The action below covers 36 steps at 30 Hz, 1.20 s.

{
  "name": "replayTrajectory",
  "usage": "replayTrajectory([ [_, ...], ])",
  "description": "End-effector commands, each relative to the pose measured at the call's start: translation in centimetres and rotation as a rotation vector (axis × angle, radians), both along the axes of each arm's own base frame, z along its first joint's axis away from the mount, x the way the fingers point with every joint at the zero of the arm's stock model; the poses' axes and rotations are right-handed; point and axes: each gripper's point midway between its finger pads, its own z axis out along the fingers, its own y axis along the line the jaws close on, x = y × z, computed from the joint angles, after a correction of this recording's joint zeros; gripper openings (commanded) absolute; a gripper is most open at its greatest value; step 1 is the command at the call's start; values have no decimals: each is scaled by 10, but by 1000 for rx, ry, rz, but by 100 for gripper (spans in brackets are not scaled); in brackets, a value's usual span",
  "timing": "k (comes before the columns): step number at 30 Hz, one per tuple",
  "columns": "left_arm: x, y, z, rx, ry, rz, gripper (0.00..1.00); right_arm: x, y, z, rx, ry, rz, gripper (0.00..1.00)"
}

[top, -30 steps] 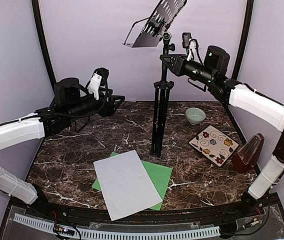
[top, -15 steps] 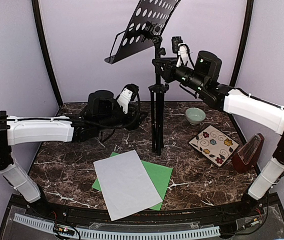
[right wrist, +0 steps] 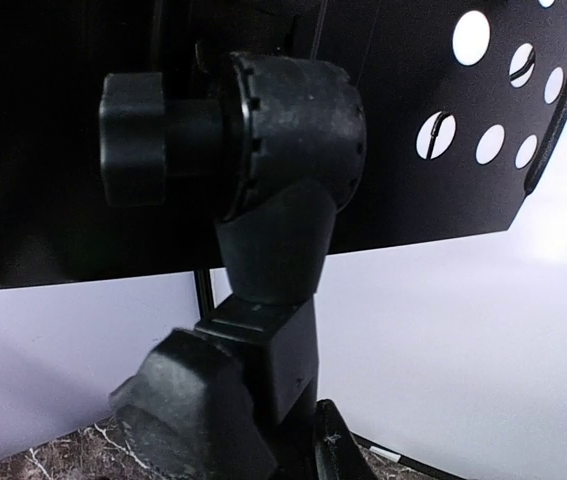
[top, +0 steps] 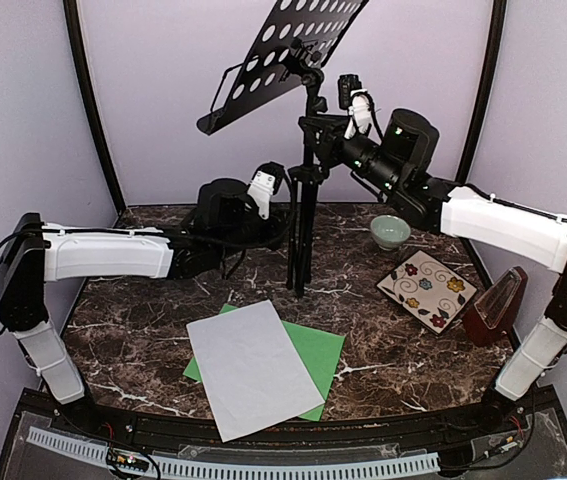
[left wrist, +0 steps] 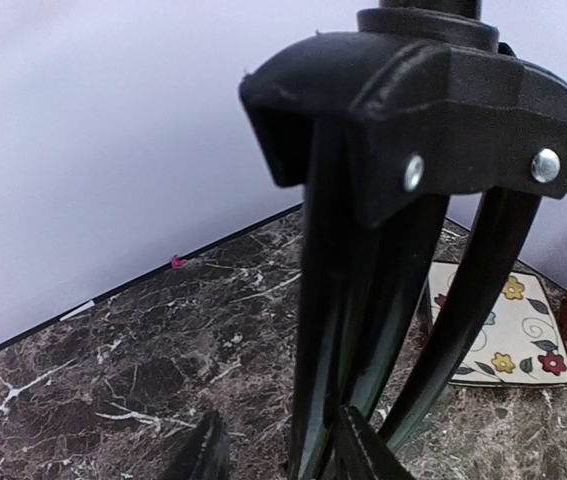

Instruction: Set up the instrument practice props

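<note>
One green sheet [top: 319, 352] lies mostly under the white sheet [top: 253, 365].

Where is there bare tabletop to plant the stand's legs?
Bare marble: left of the white paper sheet and green paper sheet, in front of the left arm; also between the pole of the black perforated-metal music stand and the small pale-green bowl. The right side is crowded: bowl, square floral plate, reddish-brown pyramid metronome.
</note>
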Motion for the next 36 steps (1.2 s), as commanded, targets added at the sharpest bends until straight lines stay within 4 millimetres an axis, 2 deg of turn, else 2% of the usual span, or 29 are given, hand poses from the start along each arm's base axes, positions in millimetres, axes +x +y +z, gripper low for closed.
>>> replayTrajectory([
  [1, 19, 16, 26, -34, -73, 155, 33, -76, -68, 155, 389, -372, -12, 0],
  [6, 29, 14, 23, 4, -100, 184, 31, -76, -66, 151, 407, -353, -2, 0],
  [12, 41, 10, 22, 24, -137, 221, 36, -73, -61, 148, 433, -324, 12, 0],
  [16, 44, 3, 21, 59, -177, 200, 33, -71, -57, 147, 427, -310, 14, 0],
  [20, 49, 5, 19, 84, -201, 229, 33, -67, -60, 145, 448, -292, -3, 0],
  [24, 52, 4, 18, 23, -186, 252, 44, -64, -61, 143, 486, -273, -5, 0],
  [27, 55, 2, 15, -9, -183, 258, 46, -63, -59, 142, 494, -265, 0, 0],
  [31, 53, -1, 17, -39, -224, 238, 54, -65, -60, 142, 497, -269, -3, 0],
  [33, 54, -4, 16, -19, -237, 227, 51, -65, -62, 143, 496, -272, -9, 0],
  [36, 53, -12, 14, 32, -266, 183, 39, -65, -63, 145, 493, -277, -16, 0],
])
